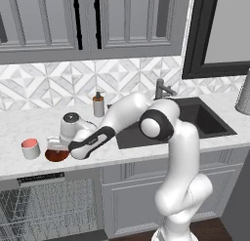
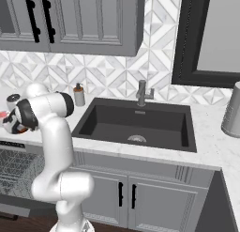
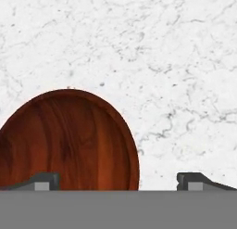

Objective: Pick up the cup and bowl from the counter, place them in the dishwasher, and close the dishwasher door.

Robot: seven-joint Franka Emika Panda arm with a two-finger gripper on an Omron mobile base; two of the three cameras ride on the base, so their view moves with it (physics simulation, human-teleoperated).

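Left base cam: my gripper [image 1: 55, 148] sits right over the bowl [image 1: 56, 154] on the counter [image 1: 29, 169], cup [image 1: 31, 148] just beside.

Hand cam: fingers [image 3: 44, 181] spread wide, one over the bowl, other over marble. Nothing grabbed yet.

Prob next: drop down, straddle the rim, then pinch.

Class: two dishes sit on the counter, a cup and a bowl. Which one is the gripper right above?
The bowl, the shallow reddish-brown one. The open gripper hangs over its rim, while the grey cup with the red top stands apart to the side.
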